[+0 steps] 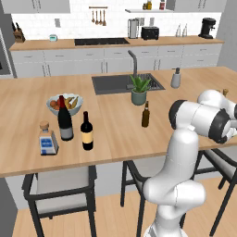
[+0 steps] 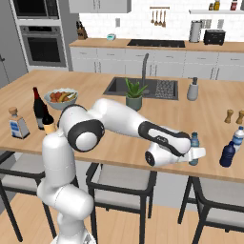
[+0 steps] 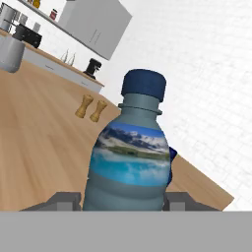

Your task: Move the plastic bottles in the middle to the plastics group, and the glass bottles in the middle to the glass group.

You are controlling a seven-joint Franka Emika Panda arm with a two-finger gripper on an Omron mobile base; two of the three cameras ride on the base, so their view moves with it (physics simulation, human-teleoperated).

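Note:
My gripper [image 3: 123, 201] is shut on the plastic bottle [image 3: 132, 152], a translucent blue-grey one with a dark cap and a landscape label; it stands upright between the fingers [image 3: 63, 200]. In the right base view the gripper [image 2: 193, 155] holds this bottle [image 2: 194, 142] near the island's front edge, left of a dark blue bottle [image 2: 227, 154] and a clear one [image 2: 238, 137]. The slim brown bottle [image 1: 146, 115] stands mid-counter. The glass group is a grey-labelled wine bottle [image 1: 65, 119], a yellow-labelled wine bottle and a square corked bottle [image 1: 47, 140].
A fruit bowl [image 1: 65, 102], a potted plant [image 1: 139, 90], the sink [image 1: 125, 83] and a soap dispenser [image 1: 176, 78] sit on the island. Two wooden shakers [image 2: 234, 116] stand behind the bottles on the right. Stools [image 2: 121, 183] line the front edge.

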